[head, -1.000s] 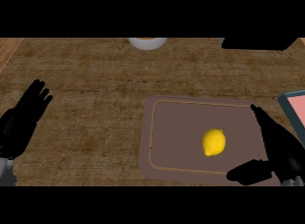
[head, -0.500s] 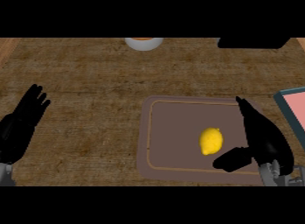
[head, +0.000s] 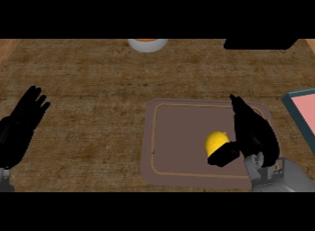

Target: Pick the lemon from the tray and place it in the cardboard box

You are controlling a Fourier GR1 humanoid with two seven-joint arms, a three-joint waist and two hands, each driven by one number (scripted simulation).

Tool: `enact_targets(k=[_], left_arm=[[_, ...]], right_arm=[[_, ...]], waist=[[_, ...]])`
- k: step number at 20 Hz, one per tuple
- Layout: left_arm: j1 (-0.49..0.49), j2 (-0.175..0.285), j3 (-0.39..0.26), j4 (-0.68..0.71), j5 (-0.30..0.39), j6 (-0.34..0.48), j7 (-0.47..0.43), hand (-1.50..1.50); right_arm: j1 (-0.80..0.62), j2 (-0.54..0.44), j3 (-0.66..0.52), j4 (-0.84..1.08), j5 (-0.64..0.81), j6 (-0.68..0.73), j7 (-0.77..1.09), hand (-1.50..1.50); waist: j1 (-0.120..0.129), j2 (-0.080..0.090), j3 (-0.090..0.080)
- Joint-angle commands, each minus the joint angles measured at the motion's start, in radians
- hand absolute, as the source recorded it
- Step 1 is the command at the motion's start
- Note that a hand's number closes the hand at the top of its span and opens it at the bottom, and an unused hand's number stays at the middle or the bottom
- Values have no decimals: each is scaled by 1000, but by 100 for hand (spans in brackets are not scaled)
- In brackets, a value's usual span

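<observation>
Yellow lemon (head: 215,140) on tray (head: 179,135), just left of right robot hand (head: 253,133): fingers straight, empty, thumb against it.

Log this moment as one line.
phase: pre-grasp | right hand: open, against lemon | lemon: on tray | left hand: open, resting at left

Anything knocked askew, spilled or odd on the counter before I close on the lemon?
Nothing stands out. The lemon lies on the tray, inside its rim, with the right hand beside it and its thumb at the lemon's near end. Nothing is spilled. The left hand rests open at the left.
</observation>
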Motion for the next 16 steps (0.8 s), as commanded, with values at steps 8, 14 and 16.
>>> enact_targets(k=[8,14,16], left_arm=[[-12,-9,24,25,-3,-22,-8,0],[3,-18,4,-41,-21,13,48,0],[41,-26,18,-9,-30,-17,-24,0]], right_arm=[[-45,164,-41,89,99,159,239,-150],[-50,226,-75,151,150,191,238,-150],[-36,225,-96,122,148,219,238,-150]], waist=[[-9,1,0],[-3,-1,2],[-5,-1,1]])
